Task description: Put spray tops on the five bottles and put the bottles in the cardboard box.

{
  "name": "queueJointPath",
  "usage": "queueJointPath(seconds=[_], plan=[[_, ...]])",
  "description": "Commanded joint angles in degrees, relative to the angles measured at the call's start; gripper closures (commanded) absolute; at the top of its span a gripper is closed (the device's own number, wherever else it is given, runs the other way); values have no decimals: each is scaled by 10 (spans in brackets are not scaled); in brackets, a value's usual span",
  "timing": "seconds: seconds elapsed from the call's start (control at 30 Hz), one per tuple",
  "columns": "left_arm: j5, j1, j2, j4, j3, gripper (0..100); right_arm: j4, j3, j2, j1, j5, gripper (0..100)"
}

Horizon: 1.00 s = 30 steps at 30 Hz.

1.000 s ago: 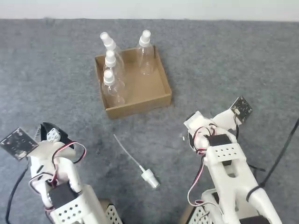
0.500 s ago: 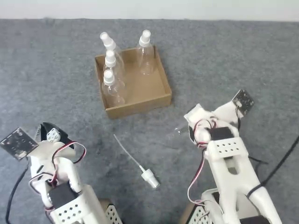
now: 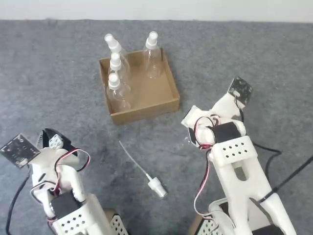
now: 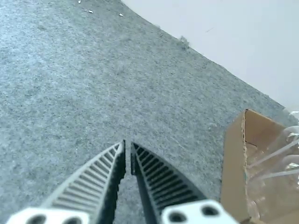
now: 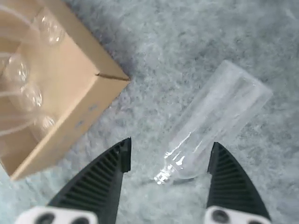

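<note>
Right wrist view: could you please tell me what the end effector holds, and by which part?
Nothing yet: the right end effector is open, above the neck end of the uncapped bottle.

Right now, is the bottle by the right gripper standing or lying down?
Lying down. In the right wrist view the bottle rests on its side on the carpet, below the open right gripper.
</note>
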Motion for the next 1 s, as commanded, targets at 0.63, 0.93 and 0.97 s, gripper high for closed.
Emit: queueJointPath(seconds=[0.63,0.93,0.97], plan=[[1,0,-10,-17,-18,985,105,-84,-2,-6,541,786],[1,0,-10,-17,-18,985,142,-83,-2,-13,795,785],[1,0,-10,-17,-18,985,148,-83,-2,-17,824,785]])
